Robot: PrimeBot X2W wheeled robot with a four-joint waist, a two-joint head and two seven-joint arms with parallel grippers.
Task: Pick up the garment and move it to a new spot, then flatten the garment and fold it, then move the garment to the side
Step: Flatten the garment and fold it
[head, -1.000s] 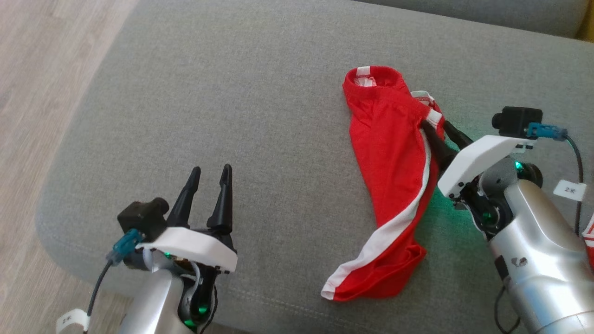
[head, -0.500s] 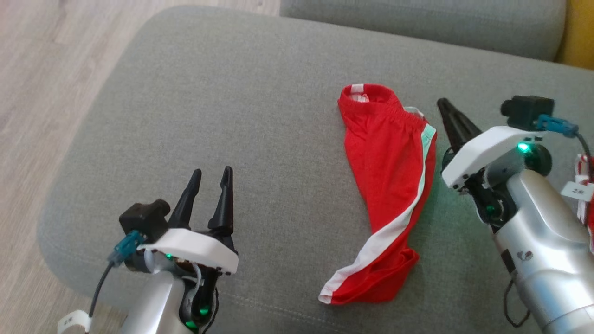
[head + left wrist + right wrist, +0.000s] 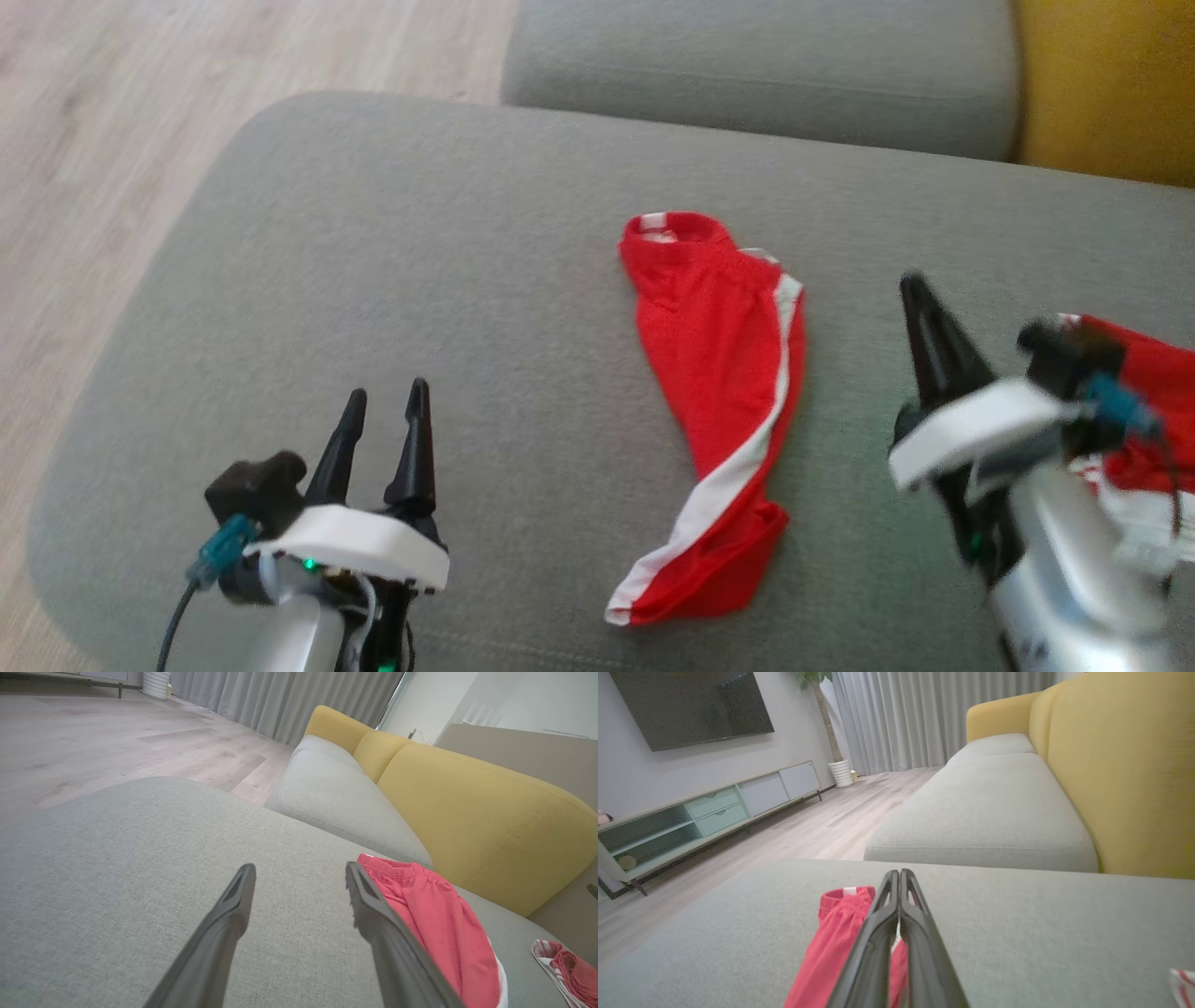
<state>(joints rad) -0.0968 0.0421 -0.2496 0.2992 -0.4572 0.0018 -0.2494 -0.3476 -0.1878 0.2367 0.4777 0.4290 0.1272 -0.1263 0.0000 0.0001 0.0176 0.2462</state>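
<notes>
Lying on the grey sofa cushion (image 3: 420,280), the red shorts (image 3: 724,373) with a white side stripe sit between the left hand (image 3: 386,392), spread wide and empty, and the right hand (image 3: 913,287), its 2 fingers pressed together on nothing.

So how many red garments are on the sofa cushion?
2. One red garment with a white stripe lies stretched out on the cushion. A second red garment sits bunched at the head view's right edge, partly behind the right arm; more may be hidden.
</notes>
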